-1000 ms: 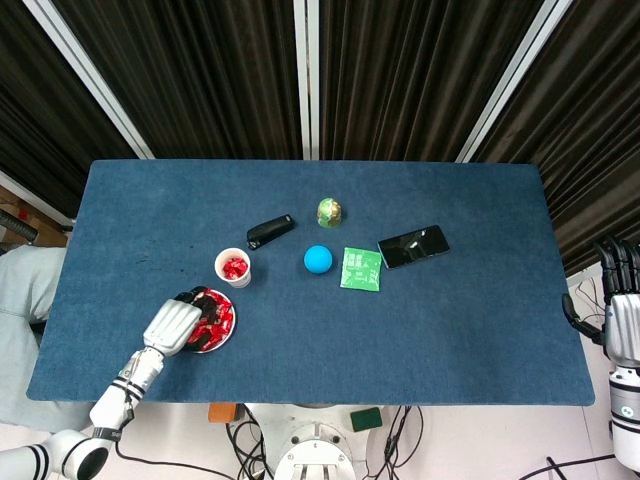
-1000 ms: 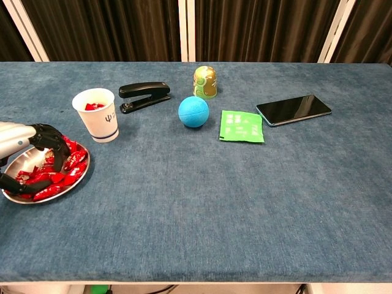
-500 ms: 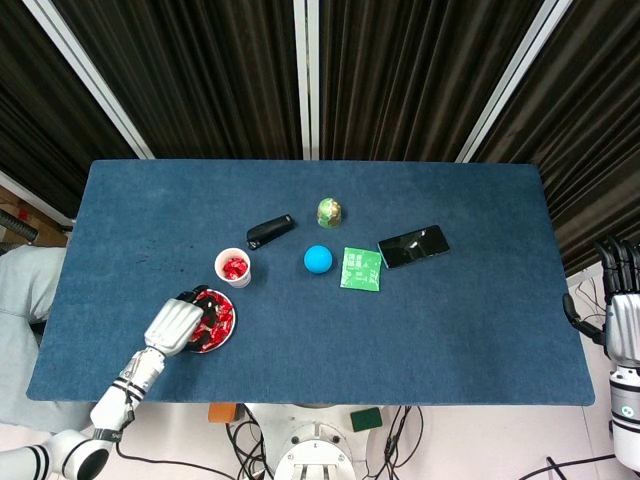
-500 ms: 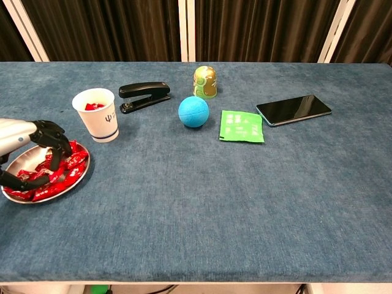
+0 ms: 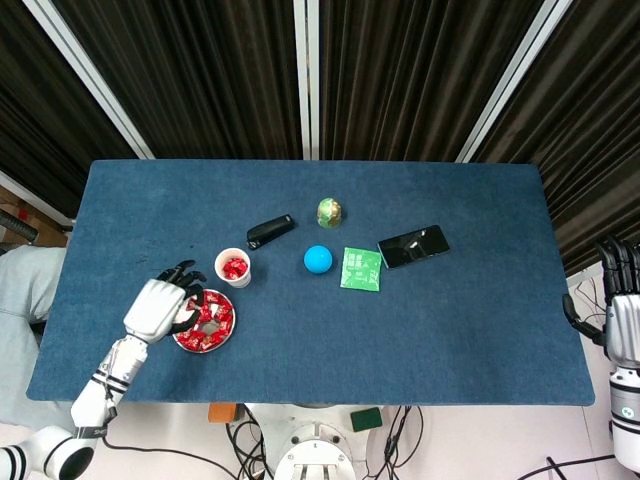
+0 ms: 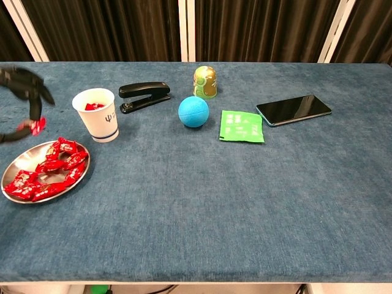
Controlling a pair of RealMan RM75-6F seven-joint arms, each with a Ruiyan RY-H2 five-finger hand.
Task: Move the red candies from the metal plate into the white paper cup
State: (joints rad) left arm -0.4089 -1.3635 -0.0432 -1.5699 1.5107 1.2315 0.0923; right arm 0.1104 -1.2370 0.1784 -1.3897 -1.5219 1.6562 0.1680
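Tabletop [image 6: 202,202]; candies [image 6: 49,171] on plate [image 6: 17,164], in cup [image 6: 97,114]

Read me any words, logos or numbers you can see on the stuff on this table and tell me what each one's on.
White paper cup: a small dark mark shaped like "ψ" on its side, no words legible.
Green packet: pale printed blocks and lines, too small to read.
Green-gold can: patterned label, blurred, unreadable.
Red candies: wrappers show no legible print.
Phone, stapler, blue ball: no text visible.
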